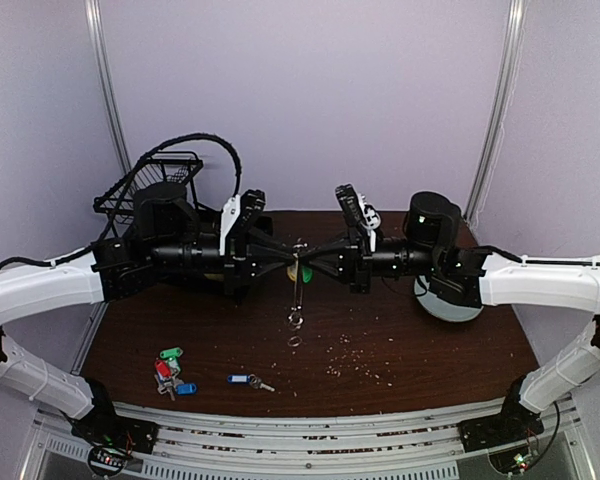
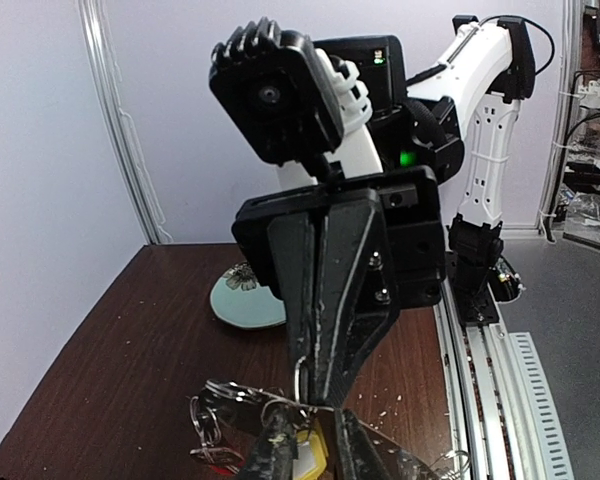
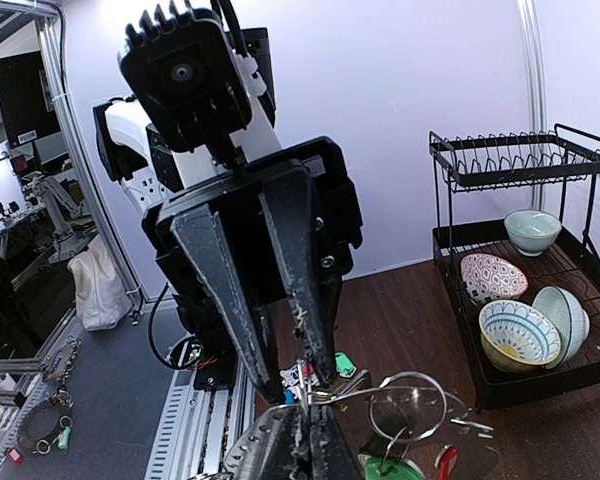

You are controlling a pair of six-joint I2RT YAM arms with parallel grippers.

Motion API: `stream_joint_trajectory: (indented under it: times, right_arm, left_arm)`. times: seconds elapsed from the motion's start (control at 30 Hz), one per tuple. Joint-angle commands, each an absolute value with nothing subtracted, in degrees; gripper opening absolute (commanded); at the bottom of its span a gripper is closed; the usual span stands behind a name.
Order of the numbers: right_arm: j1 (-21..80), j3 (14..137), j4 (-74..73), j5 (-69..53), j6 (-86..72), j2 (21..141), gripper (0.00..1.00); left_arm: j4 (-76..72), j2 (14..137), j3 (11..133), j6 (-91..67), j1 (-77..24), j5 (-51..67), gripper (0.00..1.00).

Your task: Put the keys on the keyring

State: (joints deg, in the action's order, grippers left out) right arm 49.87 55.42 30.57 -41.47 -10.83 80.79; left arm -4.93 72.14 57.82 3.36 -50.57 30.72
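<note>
My two grippers meet above the table's middle, and the keyring (image 1: pixel 296 300) hangs down from them with small wire rings at its lower end. The left gripper (image 1: pixel 290 258) (image 2: pixel 315 455) is partly open around a yellow-tagged key (image 2: pixel 320 452) right at the keyring's silver band (image 2: pixel 230 398). Facing it, the right gripper (image 1: pixel 306 258) (image 3: pixel 308 445) is shut on a thin wire of the keyring, and a wire ring (image 3: pixel 410 405) with green and red tags hangs beside it. Loose keys with green (image 1: pixel 170 353), red (image 1: pixel 163 369) and blue (image 1: pixel 238 380) tags lie at the front left.
A pale green plate (image 1: pixel 450 300) (image 2: pixel 245 300) lies under the right arm. A black wire dish rack (image 1: pixel 160 180) (image 3: pixel 525 300) holding bowls stands at the back left. Pale crumbs (image 1: pixel 350 355) dot the dark wooden table.
</note>
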Motion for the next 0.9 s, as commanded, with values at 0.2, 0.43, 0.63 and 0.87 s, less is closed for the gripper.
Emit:
stream_joint_trajectory:
  times: [0.2,0.43,0.63,0.87]
  right_arm:
    - [50.8,57.0,30.4,-41.1,-8.7,79.9,0.00]
    - [50.7,57.8,22.8,-38.6,-2.9,79.3,0.00]
    - [50.6,63.0,7.8,-30.5,10.2,79.5,0.28]
    - [50.6,72.0,-2.6,-30.0,23.2,81.9,0.31]
  left_arm:
    - [-9.1,72.2,59.2,2.7,-50.1,33.2,0.00]
    - [-3.7,70.9,59.9,9.7,-50.1,24.9,0.00]
    - [2.3,69.9,61.2,17.5,-50.6,17.0,0.00]
    - [6.2,71.1,62.1,21.3,-53.2,11.2,0.00]
